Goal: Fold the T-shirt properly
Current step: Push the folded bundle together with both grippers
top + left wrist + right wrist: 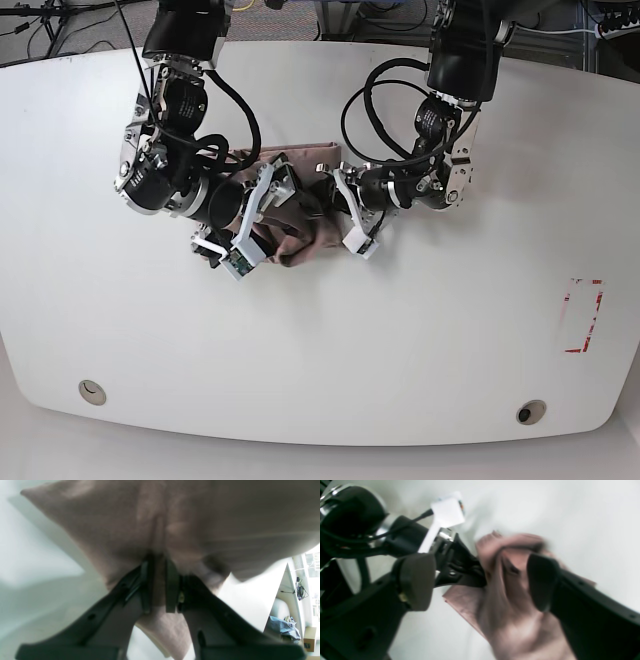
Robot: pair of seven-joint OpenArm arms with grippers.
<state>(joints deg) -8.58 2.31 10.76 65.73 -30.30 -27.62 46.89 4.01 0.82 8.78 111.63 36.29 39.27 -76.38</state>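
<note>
Both arms reach inward over the T-shirt (300, 215). The left gripper (160, 580) pinches a fold of its cloth between closed jaws, while the right gripper (480, 580) hangs above it, jaws spread wide.

Landmark: T-shirt (295, 215), bunched in a small heap on the white bench (400, 330).

Right of the T-shirt (base view): blocked. Left tool (160, 585) is clamped on a fold of cloth, its arm crowding that flank.

Left of the T-shirt: blocked. Right tool (480, 580) straddles the heap, fingers (416, 580) spread wide to either side of the cloth, forearm and wrist camera packed close behind.

Behind the T-shirt: both arms descend from the far edge, cables looping between them; narrow gap only.

In front of the T-shirt: open bench toward the near edge. Red marking (583, 315) lies well apart to the right, flat.
</note>
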